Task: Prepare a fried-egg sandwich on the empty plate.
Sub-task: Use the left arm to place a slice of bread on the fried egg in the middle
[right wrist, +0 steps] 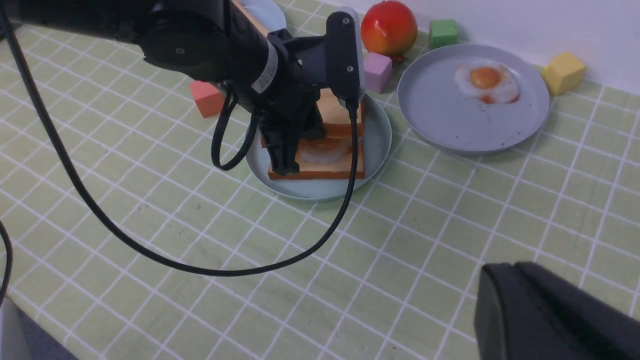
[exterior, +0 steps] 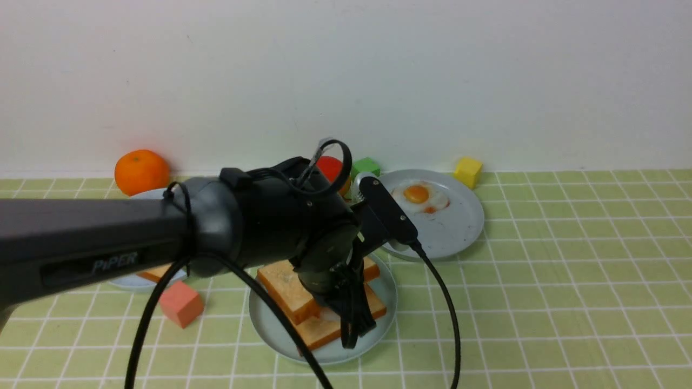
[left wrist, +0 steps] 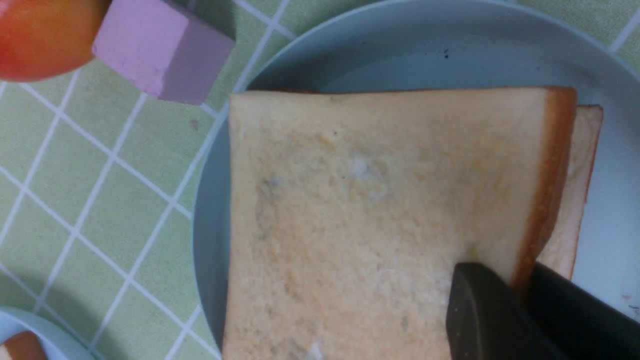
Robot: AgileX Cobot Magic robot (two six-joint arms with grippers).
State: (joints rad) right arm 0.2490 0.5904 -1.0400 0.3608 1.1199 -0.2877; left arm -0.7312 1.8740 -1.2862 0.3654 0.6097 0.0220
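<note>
Now, left hand: you have it pinched shut on one edge of the top toast slice, over the teal plate. The left wrist view shows one finger on the slice's face and the other beyond the crust.
Right hand: its fingers sit together with nothing between them, well apart from the plate on the robot's right.
Fried egg: it lies on the bottom toast slice, which rests flat on the teal plate.
Key offset: the top slice sits toward the wall from the bottom slice, so the near part of the egg shows uncovered. I judge you need to move the slice toward the robot and down before letting go.
Axis: both slices are square and their edges look roughly parallel, so little turning seems needed.
Nearer arm: the left, at the plate itself.
Surface: flat, under a green checked cloth.
Room: a salmon cube is near the plate's left, a purple cube is near its far rim, and a grey plate with the smaller egg is just beside it. None looks set to block a short shift.
Risk: I judge the slice may rock on the egg's yolk when released.
</note>
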